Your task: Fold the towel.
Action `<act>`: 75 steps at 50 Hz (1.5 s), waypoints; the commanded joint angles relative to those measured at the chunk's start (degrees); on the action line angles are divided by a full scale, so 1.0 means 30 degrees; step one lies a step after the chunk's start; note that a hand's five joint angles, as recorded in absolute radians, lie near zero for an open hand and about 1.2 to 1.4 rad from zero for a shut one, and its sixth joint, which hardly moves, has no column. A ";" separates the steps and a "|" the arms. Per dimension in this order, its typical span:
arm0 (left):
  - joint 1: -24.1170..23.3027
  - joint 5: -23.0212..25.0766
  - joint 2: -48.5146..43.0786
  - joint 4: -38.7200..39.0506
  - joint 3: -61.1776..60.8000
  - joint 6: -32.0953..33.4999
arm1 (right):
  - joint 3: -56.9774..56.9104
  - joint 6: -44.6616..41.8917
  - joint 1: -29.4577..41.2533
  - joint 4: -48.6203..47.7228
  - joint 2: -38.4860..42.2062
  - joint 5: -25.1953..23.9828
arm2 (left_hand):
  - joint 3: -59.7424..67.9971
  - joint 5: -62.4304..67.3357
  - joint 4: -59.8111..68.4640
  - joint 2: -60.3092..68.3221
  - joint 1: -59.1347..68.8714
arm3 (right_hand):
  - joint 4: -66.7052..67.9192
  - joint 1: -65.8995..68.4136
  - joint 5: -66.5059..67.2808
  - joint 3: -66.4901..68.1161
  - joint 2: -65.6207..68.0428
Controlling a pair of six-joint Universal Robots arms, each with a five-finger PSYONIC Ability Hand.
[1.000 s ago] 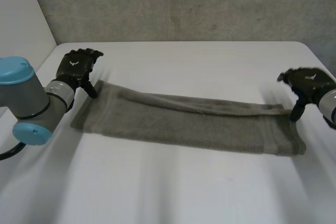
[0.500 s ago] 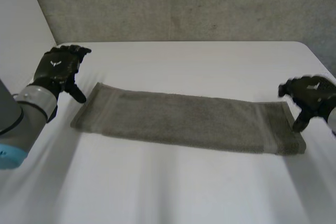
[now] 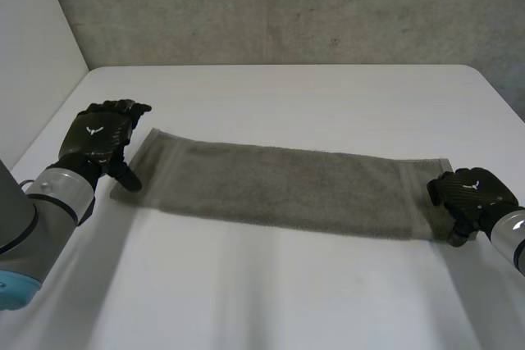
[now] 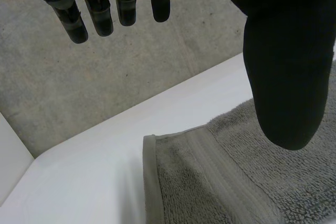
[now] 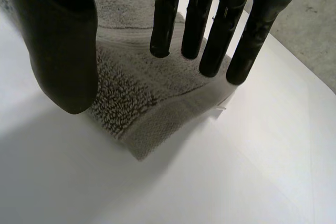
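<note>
Evidently soft, light and limp, the towel (image 3: 287,190) lay flat as a long strip across the tabletop (image 3: 271,284); we judged its end corners the best hold. Left hand (image 3: 98,137) and right hand (image 3: 465,193), both spread and empty, were by those ends, only the right having dropped since half a second earlier.

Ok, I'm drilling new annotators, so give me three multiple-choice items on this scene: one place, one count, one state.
1. Where is the right hand? A) mid-towel B) at the right end of the long olive-grey terry towel C) raised high above it
2. How many towels lie on the white table? A) one B) two C) three
3. The left hand is: A) shut on the towel B) a fist C) open
Answers: B, it sits at that end's corner; A, a single strip lies flat; C, its fingers point forward, nearly level, left of the towel's corner.
</note>
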 commanded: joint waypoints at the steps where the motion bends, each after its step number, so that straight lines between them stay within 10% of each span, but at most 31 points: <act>1: 0.0008 0.0005 0.0001 0.0005 -0.0045 0.0002 | -0.0178 -0.0510 -0.0031 -0.0254 0.0853 0.0230 | 0.0226 -0.0355 0.0237 0.0234 0.0147 | 0.7941 0.7764 0.7764 0.7772 0.7784; 4: 0.0008 0.0005 0.0001 0.0005 -0.0045 0.0002 | -0.0383 -0.0861 -0.0089 -0.0254 0.0971 0.0639 | 0.0226 -0.0355 0.0237 0.0234 0.0147 | 1.4959 1.4782 1.4781 1.4790 1.4802; 26: 0.0126 -0.0083 0.0030 0.0005 -0.0045 0.0002 | -0.4866 -0.7103 -0.3195 -0.0020 -0.0493 0.3044 | 0.0226 -0.0355 0.0237 0.0234 0.0147 | 1.4973 1.4796 1.4796 1.4804 1.4816; 41: -0.0050 -0.0142 0.0206 0.0005 -0.0103 -0.0027 | -1.0197 -0.6105 1.4459 -0.0838 0.4099 0.2692 | 0.0226 -0.0355 0.0237 0.0234 0.0147 | 1.4973 1.4796 1.4796 1.4804 1.4816; 49: -0.0547 -0.0112 0.0061 0.0179 -0.0074 0.0002 | -1.0199 -0.6341 1.7163 -0.2362 0.6448 0.2956 | 0.0226 -0.0355 0.0237 0.0234 0.0147 | 1.4973 1.4796 1.4796 1.4804 1.4816; 52: -0.0607 -0.0112 -0.0058 0.0356 -0.0045 0.0031 | -0.9995 -0.6138 1.7167 -0.2422 0.6276 0.3218 | 0.0282 -0.0299 0.0293 0.0290 0.0203 | -0.5981 -0.6158 -0.6159 -0.6151 -0.6139; 54: -0.1102 -0.0054 -0.0261 0.0589 0.0101 0.0060 | -0.9674 -0.5962 1.7137 -0.2451 0.5897 0.3539 | 0.0281 -0.0299 0.0292 0.0289 0.0202 | -0.8360 -0.8537 -0.8538 -0.8529 -0.8517; 75: -0.5146 -0.0785 -0.2896 0.1382 0.1976 0.0002 | -0.2493 0.2331 0.9549 -0.0401 -0.0229 0.4245 | 0.0394 -0.0187 0.0404 0.0401 0.0314 | -0.8220 -0.8397 -0.8398 -0.8389 -0.8377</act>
